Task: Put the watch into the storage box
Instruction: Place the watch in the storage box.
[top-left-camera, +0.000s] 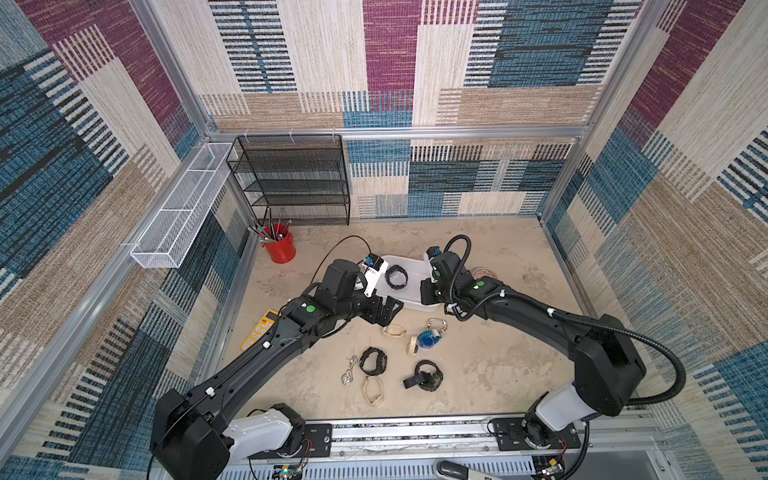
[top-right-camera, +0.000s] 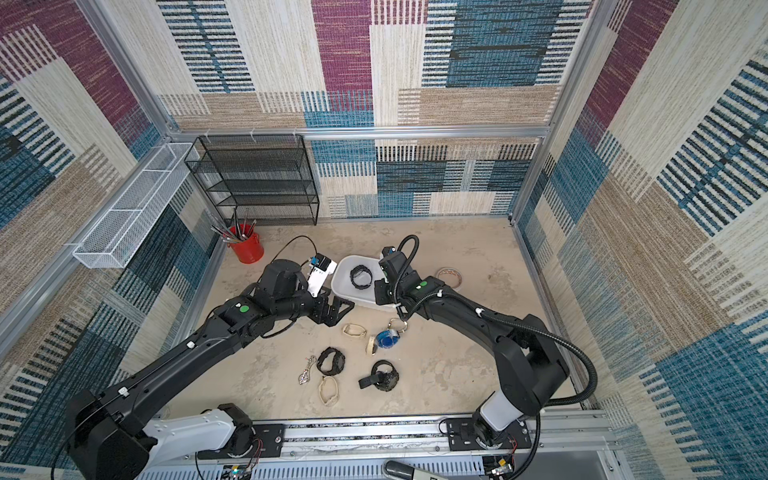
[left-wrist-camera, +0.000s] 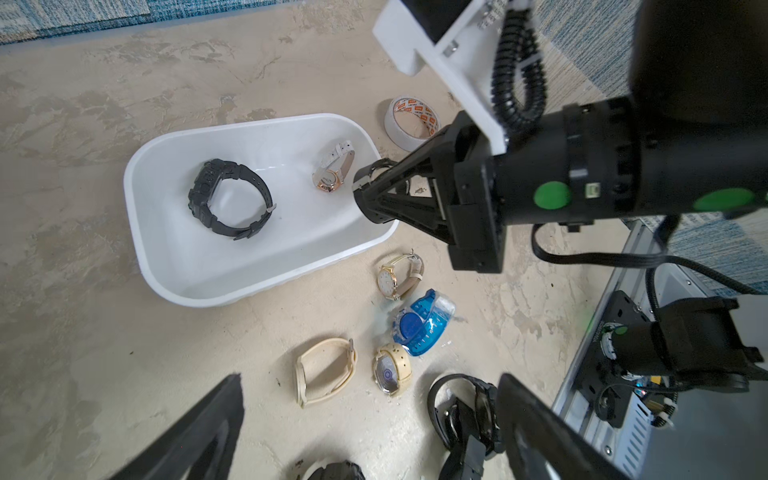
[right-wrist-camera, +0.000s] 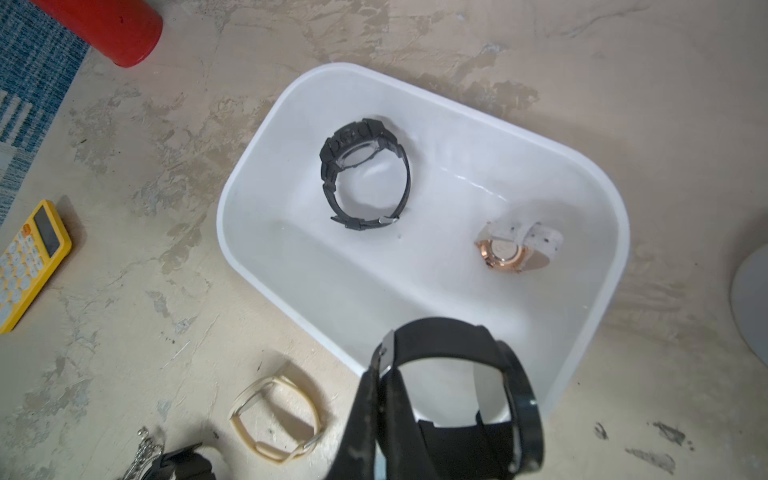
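Note:
The white storage box (top-left-camera: 415, 301) (top-right-camera: 345, 286) (left-wrist-camera: 141, 241) (right-wrist-camera: 257, 266) sits mid-table. Inside lie a black watch (left-wrist-camera: 208, 183) (right-wrist-camera: 349, 141) and a white-strapped rose-gold watch (left-wrist-camera: 328, 180) (right-wrist-camera: 505, 251). My right gripper (right-wrist-camera: 380, 374) (left-wrist-camera: 365, 199) is shut on the strap of another black watch (right-wrist-camera: 449, 336), which hangs over the box's near rim. My left gripper (top-left-camera: 386, 309) (left-wrist-camera: 374, 457) stands open and empty well above the table by the box's front left corner. Several more watches lie in front: beige (top-left-camera: 394, 331), blue (top-left-camera: 430, 338), black (top-left-camera: 373, 360) (top-left-camera: 428, 376).
A red cup of tools (top-left-camera: 279, 248) and a black mesh shelf (top-left-camera: 291, 178) stand at the back left. A white wire basket (top-left-camera: 178, 208) hangs on the left wall. Also on the table are a yellow calculator (top-left-camera: 259, 330), a tape roll (top-left-camera: 484, 272) and a keychain (top-left-camera: 349, 370).

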